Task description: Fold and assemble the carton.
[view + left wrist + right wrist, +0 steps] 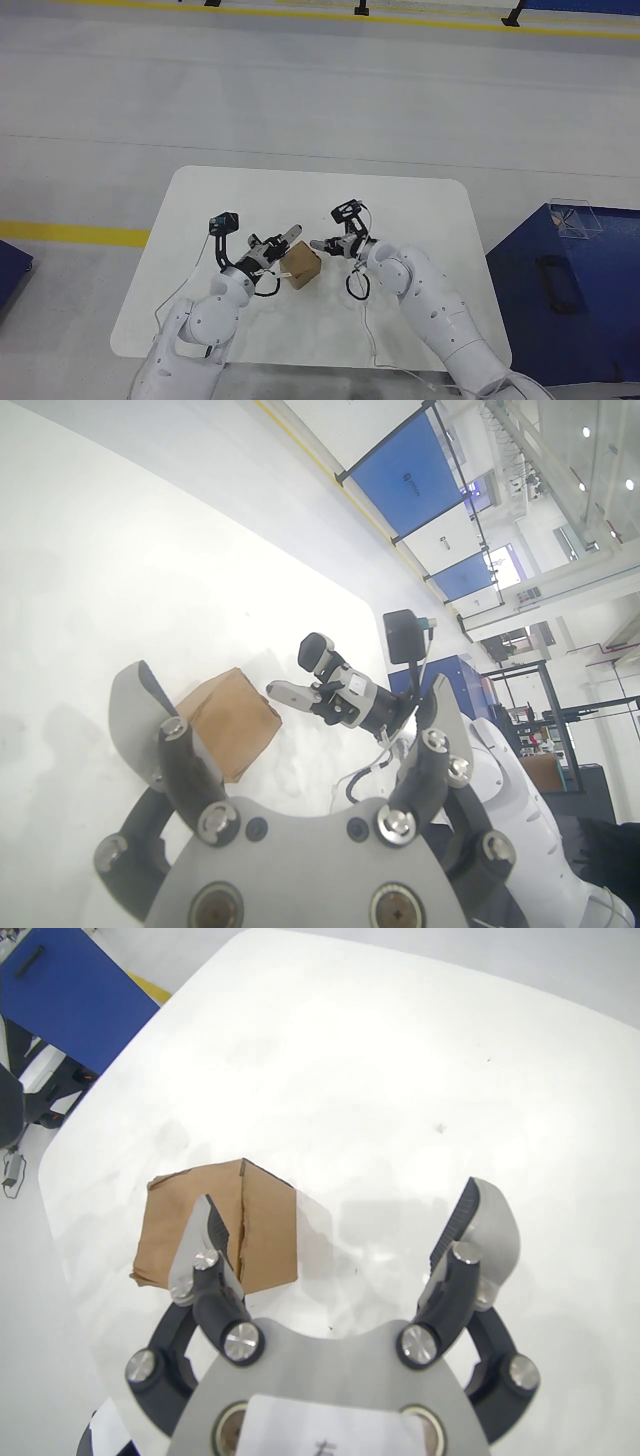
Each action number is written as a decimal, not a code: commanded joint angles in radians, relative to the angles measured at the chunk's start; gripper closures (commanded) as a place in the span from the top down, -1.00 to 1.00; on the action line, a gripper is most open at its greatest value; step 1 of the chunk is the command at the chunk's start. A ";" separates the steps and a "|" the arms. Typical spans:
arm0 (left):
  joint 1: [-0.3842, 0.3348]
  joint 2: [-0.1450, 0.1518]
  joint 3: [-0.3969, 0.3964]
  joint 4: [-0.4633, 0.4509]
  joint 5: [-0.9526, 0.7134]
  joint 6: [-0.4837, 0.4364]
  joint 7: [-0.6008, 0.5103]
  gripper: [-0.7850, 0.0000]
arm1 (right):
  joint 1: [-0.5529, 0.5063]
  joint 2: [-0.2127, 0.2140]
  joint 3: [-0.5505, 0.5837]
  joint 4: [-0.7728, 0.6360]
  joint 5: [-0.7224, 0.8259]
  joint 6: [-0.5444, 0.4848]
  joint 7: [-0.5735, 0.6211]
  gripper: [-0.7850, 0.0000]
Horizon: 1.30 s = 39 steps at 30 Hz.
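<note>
Currently, a small brown cardboard carton (pixel 301 267) is seen folded into a box shape on the white table (pixel 400 200), between both grippers.
The left gripper (pixel 275 240) is held wide open just beside one side of the carton. The right gripper (pixel 340 1198) is spread open at the opposite side, with nothing gripped. Contact with the cardboard cannot be judged. A ragged seam is seen down one carton face.

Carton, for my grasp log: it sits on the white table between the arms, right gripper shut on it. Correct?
No. The right gripper is open, not shut on the carton; the right wrist view shows it. The rest stands.
</note>
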 commanded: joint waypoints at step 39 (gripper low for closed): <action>-0.204 0.070 0.159 0.553 1.148 -0.644 0.587 -0.39 | -0.094 0.066 0.196 -0.122 0.003 0.045 0.049 1.00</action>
